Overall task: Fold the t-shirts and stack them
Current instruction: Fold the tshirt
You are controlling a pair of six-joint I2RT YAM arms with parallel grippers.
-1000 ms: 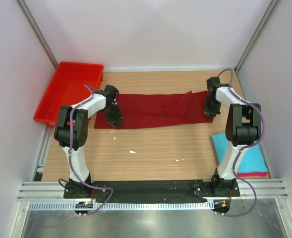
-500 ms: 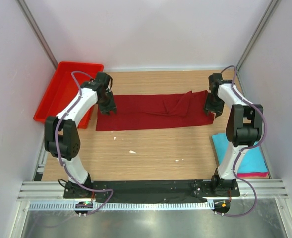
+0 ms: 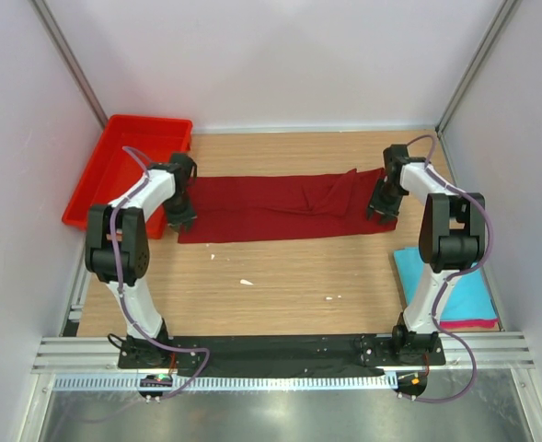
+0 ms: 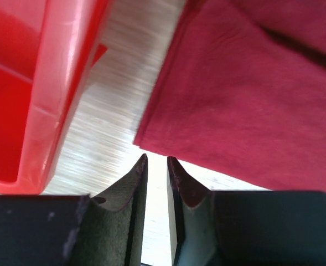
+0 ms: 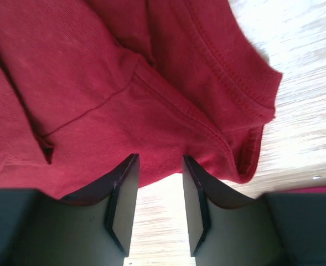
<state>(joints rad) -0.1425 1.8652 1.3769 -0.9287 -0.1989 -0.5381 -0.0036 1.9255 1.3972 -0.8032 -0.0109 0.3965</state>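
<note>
The dark maroon t-shirt (image 3: pixel 271 207) lies flat as a long band across the far half of the table. My left gripper (image 3: pixel 182 219) is at its near left corner. In the left wrist view the left gripper (image 4: pixel 156 159) has a narrow gap between its jaws with nothing in it, just short of the shirt's corner (image 4: pixel 246 100). My right gripper (image 3: pixel 379 212) is at the shirt's near right end, by the collar. In the right wrist view the right gripper (image 5: pixel 160 158) is open and empty at the cloth's hem (image 5: pixel 96 83). The folded turquoise t-shirt (image 3: pixel 471 293) lies on the pink one (image 3: pixel 473 324) at the near right.
The bright red plastic tray (image 3: pixel 114 180) stands at the far left, its wall (image 4: pixel 46 111) close beside my left gripper. Small white scraps (image 3: pixel 246 282) lie on the wooden table (image 3: pixel 289 304). White walls and metal posts enclose the table.
My left gripper moved from the shirt's near edge to its far left side, then back down to the near left corner. My right gripper shifted slightly inward at the collar end.
</note>
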